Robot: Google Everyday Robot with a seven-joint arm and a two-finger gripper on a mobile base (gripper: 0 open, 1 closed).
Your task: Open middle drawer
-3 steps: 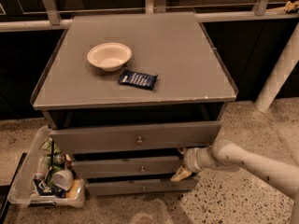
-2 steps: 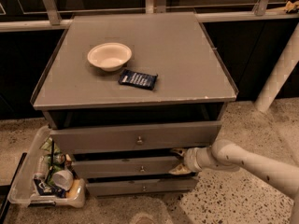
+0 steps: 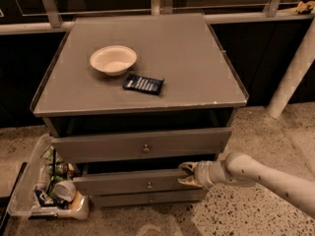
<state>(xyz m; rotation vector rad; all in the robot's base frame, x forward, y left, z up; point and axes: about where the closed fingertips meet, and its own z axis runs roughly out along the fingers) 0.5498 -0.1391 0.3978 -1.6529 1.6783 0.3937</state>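
A: Lower centre-right of frame: the end effector (image 3: 188,174), fingers spread, straddles the right end of the middle drawer (image 3: 128,182).
B: And the drawer itself?
A: It stretches left from there, long axis across the frame, front facing the bottom edge, below the worktop (image 3: 197,73). The pull likely goes that way.

Speckled floor (image 3: 256,215) meets dark wall panels (image 3: 19,68) (1 white post (image 3: 293,68) at right).

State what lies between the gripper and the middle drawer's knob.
In the camera view, only bare front of the grey flat-fronted middle drawer lies between the gripper at its right end and its small round metal knob.
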